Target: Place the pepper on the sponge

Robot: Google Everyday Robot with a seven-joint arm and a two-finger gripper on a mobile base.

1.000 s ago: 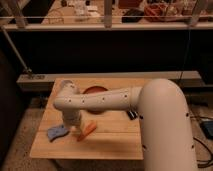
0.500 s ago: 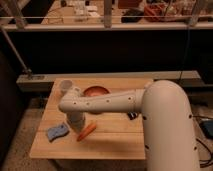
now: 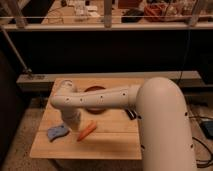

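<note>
Our gripper (image 3: 74, 126) low btwn flat wavy light-blue sponge (image 3: 56, 132) & slender orange-red pepper (image 3: 87, 131), pale wooden tabletop (image 3: 111, 145); grip state unclear to us.

Bench (image 3: 110, 145): pale matt wood. Arm (image 3: 100, 97): smooth cream plastic, slight sheen. Pincer (image 3: 74, 127), low betw. sponge (image 3: 57, 132) & pepper (image 3: 87, 131): cream too.

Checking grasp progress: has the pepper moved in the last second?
No. The pepper lies at the same gap from the sponge on the table. The gripper hangs just above, between them.
</note>
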